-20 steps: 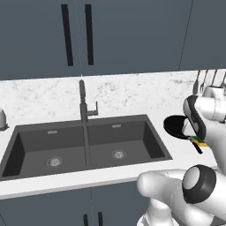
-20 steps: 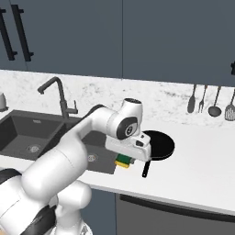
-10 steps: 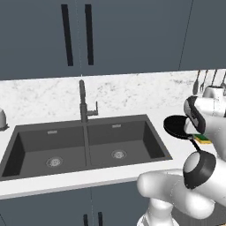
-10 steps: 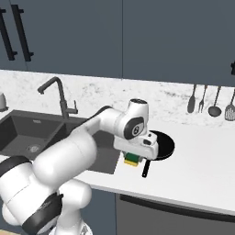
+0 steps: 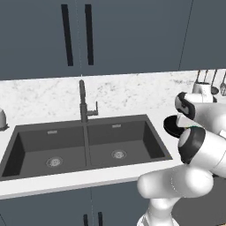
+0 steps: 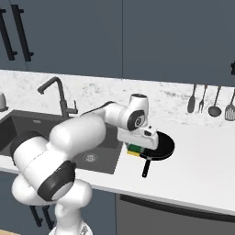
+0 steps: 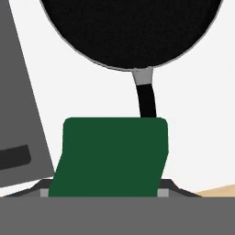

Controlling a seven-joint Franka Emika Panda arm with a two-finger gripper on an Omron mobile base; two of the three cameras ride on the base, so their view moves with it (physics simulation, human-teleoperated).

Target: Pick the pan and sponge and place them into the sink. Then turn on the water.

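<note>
A: Largest first: where did the counter (image 6: 202,160) and sink (image 5: 88,143) sit?

B: The white counter ran under the grey cabinets; the dark double-basin sink with its tall faucet (image 5: 83,100) lay left of the arm. The left base view showed both drains; there the arm's own links hid most of the frying pan (image 5: 171,126).

A: And the right base view?

B: It gave most of the black pan (image 6: 159,146) on the counter just right of the sink, handle toward the front edge, utensils (image 6: 209,98) hanging on the wall behind.

A: The arm?

B: Folded low, hand pointing down over the sponge (image 6: 134,150) beside the pan.

A: The claw (image 7: 103,193)?

B: In the hand view its tips stood apart, one at each side of the green sponge (image 7: 110,156); whether they touched it, I couldn't tell.
</note>
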